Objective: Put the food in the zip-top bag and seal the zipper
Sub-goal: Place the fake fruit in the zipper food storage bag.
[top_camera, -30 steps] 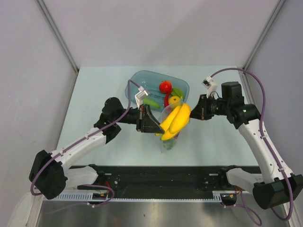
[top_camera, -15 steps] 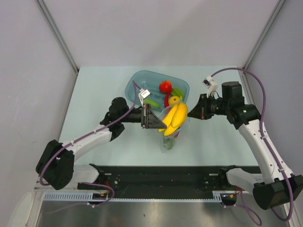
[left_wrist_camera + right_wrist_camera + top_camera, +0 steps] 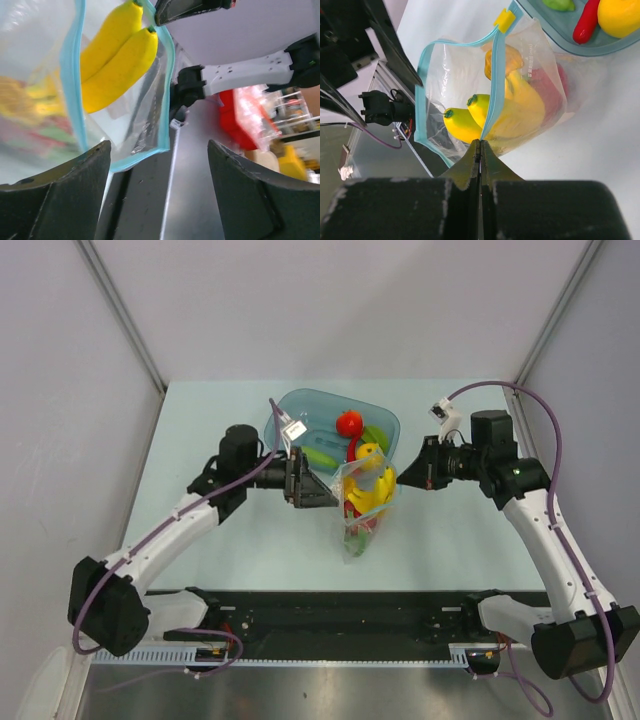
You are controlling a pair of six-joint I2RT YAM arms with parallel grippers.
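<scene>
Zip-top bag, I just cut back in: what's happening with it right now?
The right gripper is shut on the rim of the zip-top bag, holding it up with the mouth open. The banana sits inside the bag with other toy food. The left gripper is open and empty beside the mouth. The tomato, red chili, citrus and a green vegetable lie in the blue-green tray behind. The zipper is not sealed.
</scene>
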